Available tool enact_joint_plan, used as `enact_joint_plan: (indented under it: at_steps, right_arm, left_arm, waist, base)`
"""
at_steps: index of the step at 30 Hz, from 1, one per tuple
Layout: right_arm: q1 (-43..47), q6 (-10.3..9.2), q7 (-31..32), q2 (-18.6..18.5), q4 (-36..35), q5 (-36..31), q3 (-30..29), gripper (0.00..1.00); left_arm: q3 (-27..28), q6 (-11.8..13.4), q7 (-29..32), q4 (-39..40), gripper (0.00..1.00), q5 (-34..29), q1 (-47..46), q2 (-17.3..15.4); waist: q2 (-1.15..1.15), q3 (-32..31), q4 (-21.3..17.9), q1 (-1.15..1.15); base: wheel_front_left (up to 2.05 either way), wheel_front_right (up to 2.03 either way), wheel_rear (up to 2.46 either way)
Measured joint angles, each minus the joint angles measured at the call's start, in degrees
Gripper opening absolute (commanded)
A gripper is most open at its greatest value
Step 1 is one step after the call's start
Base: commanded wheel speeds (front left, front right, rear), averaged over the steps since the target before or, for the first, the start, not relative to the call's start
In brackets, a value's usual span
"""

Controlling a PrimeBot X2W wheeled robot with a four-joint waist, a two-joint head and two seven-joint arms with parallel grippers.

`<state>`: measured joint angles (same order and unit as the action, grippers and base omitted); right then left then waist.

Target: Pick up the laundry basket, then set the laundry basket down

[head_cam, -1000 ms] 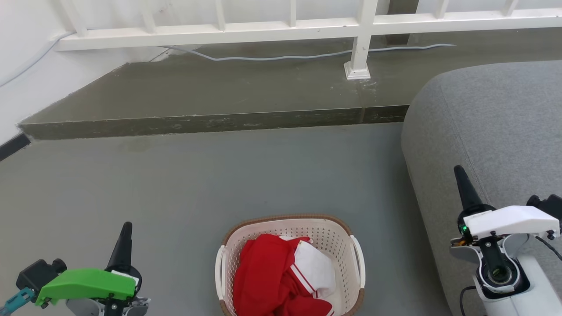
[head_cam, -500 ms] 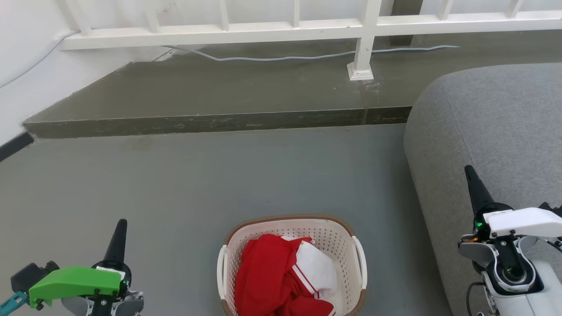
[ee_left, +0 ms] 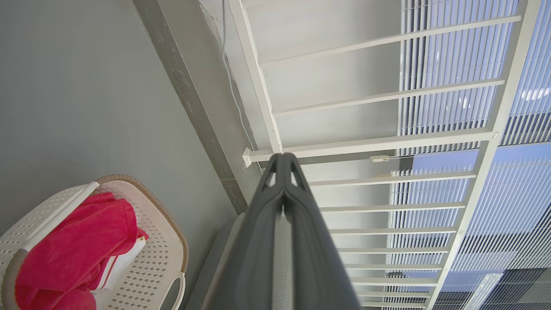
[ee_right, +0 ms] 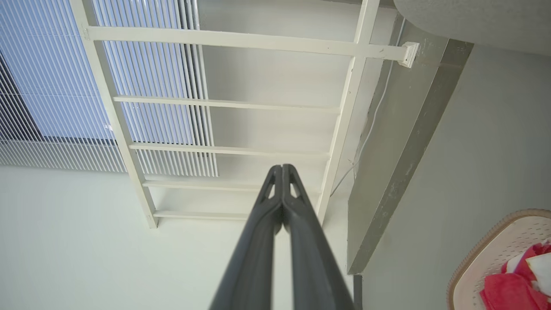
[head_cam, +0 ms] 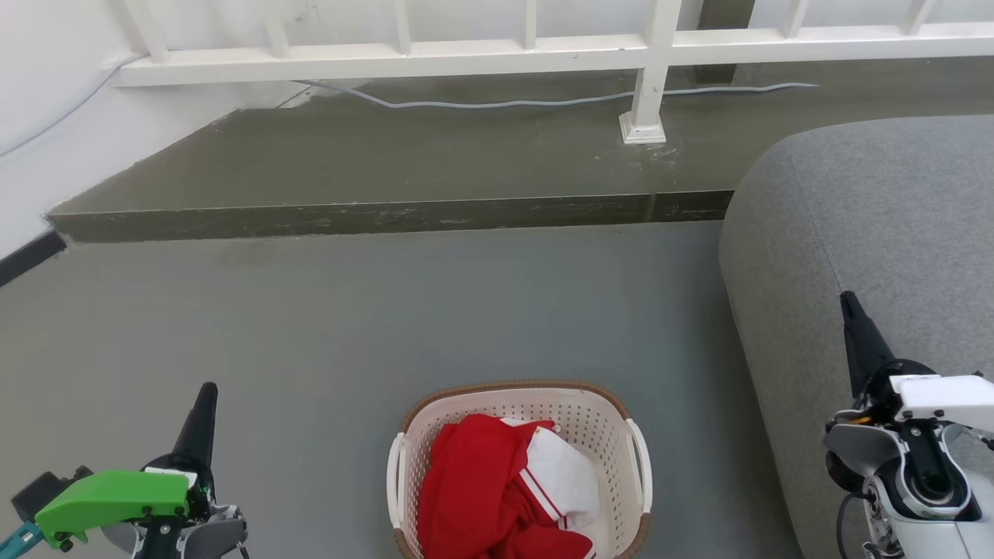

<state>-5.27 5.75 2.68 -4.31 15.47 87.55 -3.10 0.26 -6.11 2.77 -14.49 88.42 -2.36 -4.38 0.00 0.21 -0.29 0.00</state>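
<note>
Since a second ago the left gripper (head_cam: 206, 392), clenched on nothing, has slid outward, the laundry basket (head_cam: 582, 411) sits on the floor (head_cam: 466, 310) between them, and the right gripper (head_cam: 849, 304), likewise clenched empty, has drifted outward.

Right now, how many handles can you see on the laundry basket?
2. The left handle runs along the left side of the laundry basket; the right handle runs along its right side.
</note>
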Motion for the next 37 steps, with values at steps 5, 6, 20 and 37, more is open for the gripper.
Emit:
enact_joint_plan:
  at_steps: [5,6,20,37]
  right_arm:
    - [0.01,0.63,1.0,0.33,0.18,3.48,-1.23,0.0]
    - [0.01,0.79,1.18,0.43,0.22,4.17,-1.54,0.0]
    - [0.02,0.82,1.67,0.56,0.56,5.99,-2.25,0.0]
    - [0.02,0.9,1.67,0.58,0.66,5.99,-2.32,0.0]
  left_arm:
    - [1.04,-0.48,0.8,-0.58,0.0,3.1,-0.03,0.19]
    - [1.31,-0.49,1.07,-0.75,0.0,3.66,-0.05,0.22]
    - [1.66,-0.92,1.3,-1.41,0.0,5.16,-0.29,0.45]
    - [1.71,-0.93,1.31,-1.51,0.0,5.16,-0.6,0.46]
  waist:
    - [0.0,-0.04,0.18,0.0]
    - [0.0,-0.05,0.22,0.0]
    - [0.0,-0.06,0.29,0.0]
    - [0.0,-0.07,0.29,0.0]
  base:
    - [0.0,0.0,0.0]
    - [0.0,0.0,0.0]
    - [0.0,0.0,0.0]
    - [0.0,0.0,0.0]
